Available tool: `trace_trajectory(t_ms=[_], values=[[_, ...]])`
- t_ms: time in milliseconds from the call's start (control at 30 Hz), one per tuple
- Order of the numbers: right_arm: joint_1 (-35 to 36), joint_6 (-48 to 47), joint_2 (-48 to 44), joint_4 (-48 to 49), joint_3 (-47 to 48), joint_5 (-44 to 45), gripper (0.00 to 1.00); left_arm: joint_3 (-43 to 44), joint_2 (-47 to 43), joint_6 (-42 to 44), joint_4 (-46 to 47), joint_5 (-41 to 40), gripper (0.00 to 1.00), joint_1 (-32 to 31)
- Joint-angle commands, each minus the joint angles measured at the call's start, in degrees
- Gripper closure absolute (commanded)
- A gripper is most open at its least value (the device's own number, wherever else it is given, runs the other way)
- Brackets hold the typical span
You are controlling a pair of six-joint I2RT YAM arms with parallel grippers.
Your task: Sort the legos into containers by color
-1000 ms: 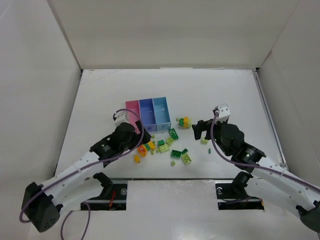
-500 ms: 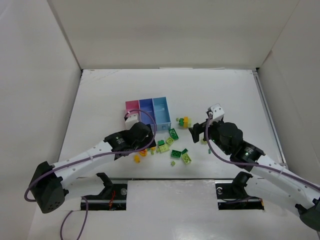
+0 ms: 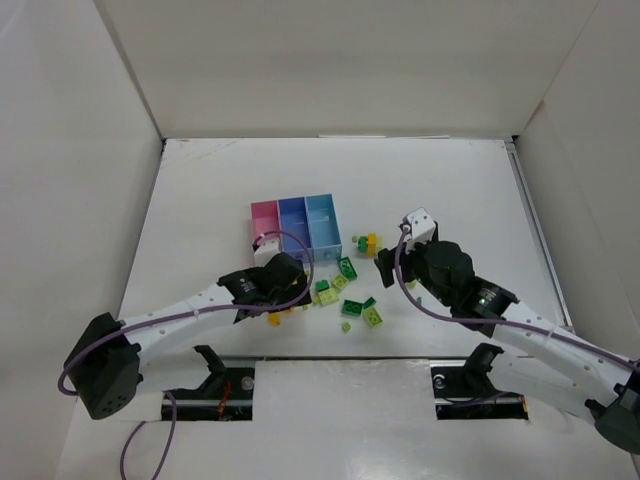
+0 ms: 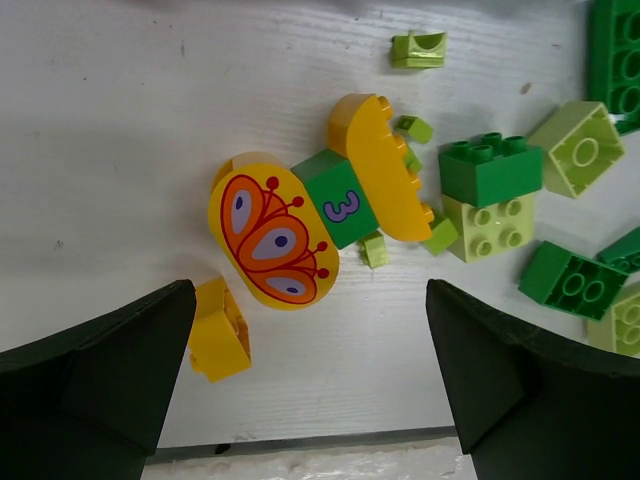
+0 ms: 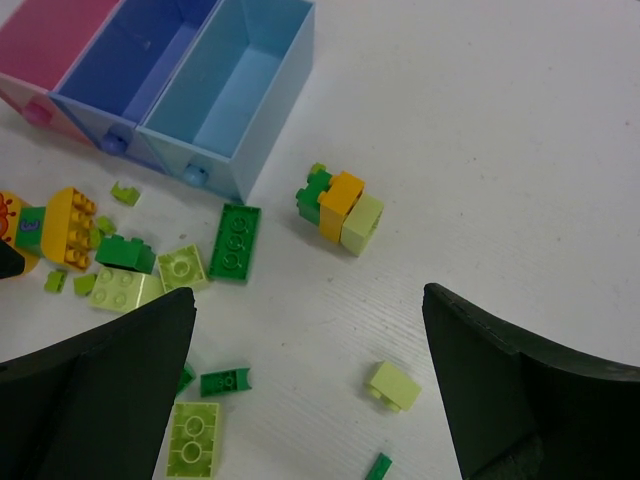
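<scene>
Legos (image 3: 347, 267) lie scattered just beside three containers (image 3: 306, 220).

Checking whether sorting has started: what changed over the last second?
Left gripper moved down, over the legos by the butterfly brick; right gripper edged left toward the pile. Both stayed open, nothing picked up. Legos and the bins are unmoved.
</scene>
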Motion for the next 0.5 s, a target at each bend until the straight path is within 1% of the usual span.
trace_trajectory(t_ms=[0,133,167,433,467], values=[[0.5,-1.2,0.0,1.1,2.7,0.2,0.00,0.2,1.6,-1.1,0.3,-2.0,0.02,0.3],[0.5,-1.3,0.6,0.5,2.7,1.4,0.00,0.2,5.7,-0.6,-0.2,-3.2,0.08,0.3],[0.5,-1.3,0.6,0.5,2.7,1.4,0.00,0.2,7.0,-0.6,-0.2,-3.2,0.14,0.3],[0.5,-1.3,2.3,-0.1,3.2,3.2,0.00,0.2,8.9,0.1,1.1,-4.0,0.31,0.3],[0.5,-1.3,2.3,-0.1,3.2,3.2,0.00,0.2,8.9,0.1,1.1,-4.0,0.37,0.3]])
